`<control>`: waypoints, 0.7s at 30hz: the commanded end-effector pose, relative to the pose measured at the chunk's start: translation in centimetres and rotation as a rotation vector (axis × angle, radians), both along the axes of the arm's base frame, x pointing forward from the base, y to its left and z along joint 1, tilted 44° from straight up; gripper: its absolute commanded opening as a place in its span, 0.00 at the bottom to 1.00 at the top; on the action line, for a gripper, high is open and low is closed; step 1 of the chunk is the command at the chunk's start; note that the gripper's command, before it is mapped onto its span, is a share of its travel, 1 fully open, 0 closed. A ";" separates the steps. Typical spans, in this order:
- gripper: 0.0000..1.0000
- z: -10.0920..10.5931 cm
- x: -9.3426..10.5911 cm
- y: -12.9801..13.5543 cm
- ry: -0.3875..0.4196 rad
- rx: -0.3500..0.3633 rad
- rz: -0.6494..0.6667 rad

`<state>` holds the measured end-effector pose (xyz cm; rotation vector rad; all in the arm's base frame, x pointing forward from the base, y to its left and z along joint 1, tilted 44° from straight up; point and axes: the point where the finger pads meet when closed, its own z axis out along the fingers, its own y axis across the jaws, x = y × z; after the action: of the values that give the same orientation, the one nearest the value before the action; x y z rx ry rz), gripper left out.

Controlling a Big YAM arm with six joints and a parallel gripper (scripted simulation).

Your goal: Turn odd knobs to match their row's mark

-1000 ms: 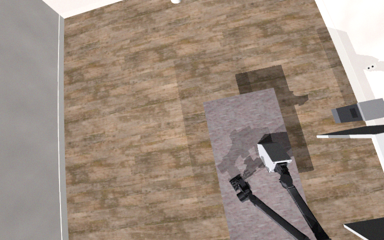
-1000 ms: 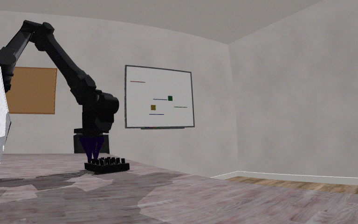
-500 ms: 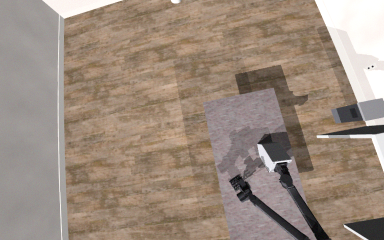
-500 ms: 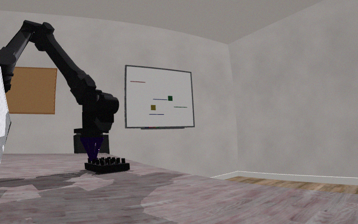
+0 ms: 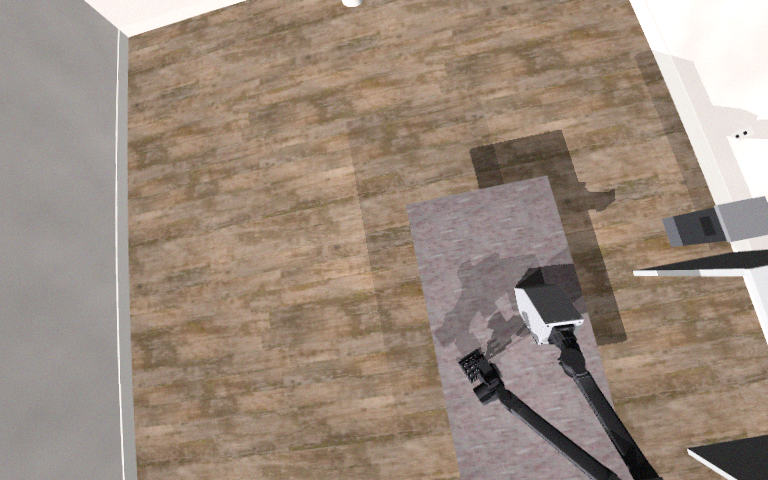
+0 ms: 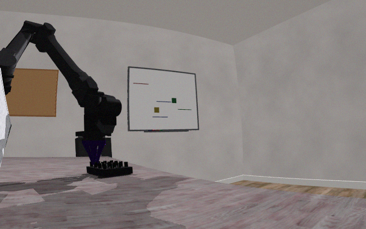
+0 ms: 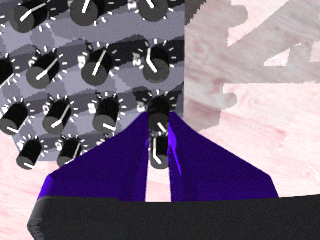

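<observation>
Wrist cam: purple-fingered black gripper [image 5: 479, 365] [image 6: 94, 163] [image 7: 158, 122], jaws narrow, grips black cylindrical knob [image 7: 159, 106] at right of dark rectangular knob box [image 5: 467, 367] [image 6: 116, 172] [image 7: 173, 37]; best twist slowly on-axis, clearing nbrs.

Top view: brightly lit; wall at upper right near-white; hard shadows across tabletop [image 5: 487, 226] [image 6: 256, 205] [image 7: 280, 130]. Exterior: dimmer, grainy, arm [image 6: 63, 59] nearly black. Wrist: pale glare.
</observation>
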<state>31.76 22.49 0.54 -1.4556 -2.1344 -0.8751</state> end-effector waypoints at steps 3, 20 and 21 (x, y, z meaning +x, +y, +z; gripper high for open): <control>0.08 0.0 0.1 0.3 -0.003 -0.002 0.001; 0.08 0.0 0.1 0.3 -0.021 -0.002 0.020; 0.08 0.0 0.1 0.3 -0.023 -0.002 0.022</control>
<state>31.75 22.49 0.54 -1.4480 -2.1417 -0.8779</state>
